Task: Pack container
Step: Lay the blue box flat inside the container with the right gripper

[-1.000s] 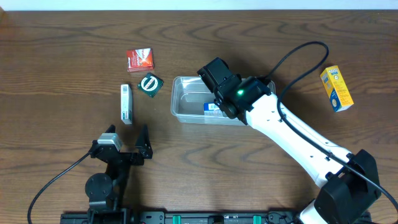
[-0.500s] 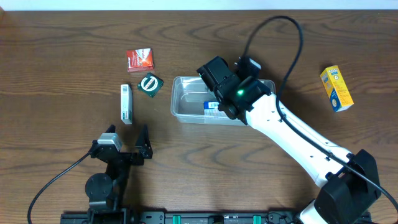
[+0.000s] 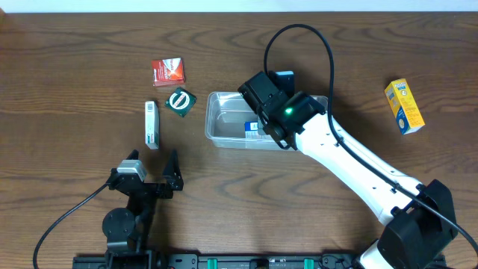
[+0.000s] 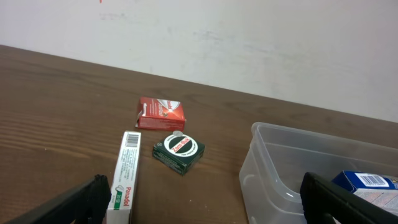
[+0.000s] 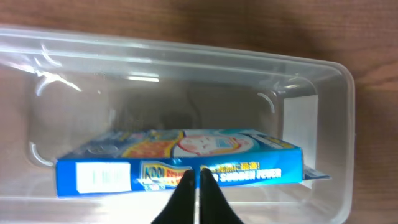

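Observation:
The clear container (image 3: 216,119) stands mid-table with a blue box (image 3: 252,127) lying inside it. In the right wrist view the blue box (image 5: 180,163) rests on its long edge on the container's floor (image 5: 186,99). My right gripper (image 5: 191,177) hovers just above the box, its jaws shut with nothing between them. Overhead, the right wrist covers the container's right half, hiding the fingertips. My left gripper (image 3: 152,163) sits near the front left of the table, wide open and empty, its fingers (image 4: 93,194) framing the view toward the container (image 4: 273,155).
A red box (image 3: 168,71), a dark green box with a round logo (image 3: 180,100) and a white Panadol box (image 3: 151,124) lie left of the container. A yellow box (image 3: 404,106) lies far right. The right arm's cable loops over the back of the table.
The right arm's cable has swung left into a tall loop and the wrist has shifted slightly over the container. The blue box stays in place. The left arm has not moved.

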`<state>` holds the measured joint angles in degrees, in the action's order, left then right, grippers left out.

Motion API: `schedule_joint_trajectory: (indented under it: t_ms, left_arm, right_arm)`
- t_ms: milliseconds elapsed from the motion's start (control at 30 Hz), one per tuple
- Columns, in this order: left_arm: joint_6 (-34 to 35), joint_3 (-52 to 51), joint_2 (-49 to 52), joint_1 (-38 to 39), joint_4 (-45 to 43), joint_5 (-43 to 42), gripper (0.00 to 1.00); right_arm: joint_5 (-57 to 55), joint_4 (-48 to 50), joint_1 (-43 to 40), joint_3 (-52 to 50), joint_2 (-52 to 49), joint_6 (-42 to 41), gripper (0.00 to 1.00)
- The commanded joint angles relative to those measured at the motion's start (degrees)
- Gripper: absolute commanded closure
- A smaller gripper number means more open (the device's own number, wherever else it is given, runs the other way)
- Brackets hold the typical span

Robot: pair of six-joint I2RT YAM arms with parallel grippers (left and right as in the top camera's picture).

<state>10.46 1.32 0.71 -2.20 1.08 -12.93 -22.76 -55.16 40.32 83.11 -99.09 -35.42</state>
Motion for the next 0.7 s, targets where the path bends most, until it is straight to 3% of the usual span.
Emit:
schedule_joint_trajectory:
  t_ms: [0,667]
  left_arm:
    - [-0.6,-1.1,-0.1,-0.3,1.8,-0.3,0.02]
    - [-0.6,-1.1,-0.1,-0.3,1.8,-0.3,0.02]
  right_arm:
    - [-0.8,-0.4,0.5,-0.4,0.2,2.3,0.99]
    - [-0.1,9.6,-1.6,-7.0,0.2,3.0,0.99]
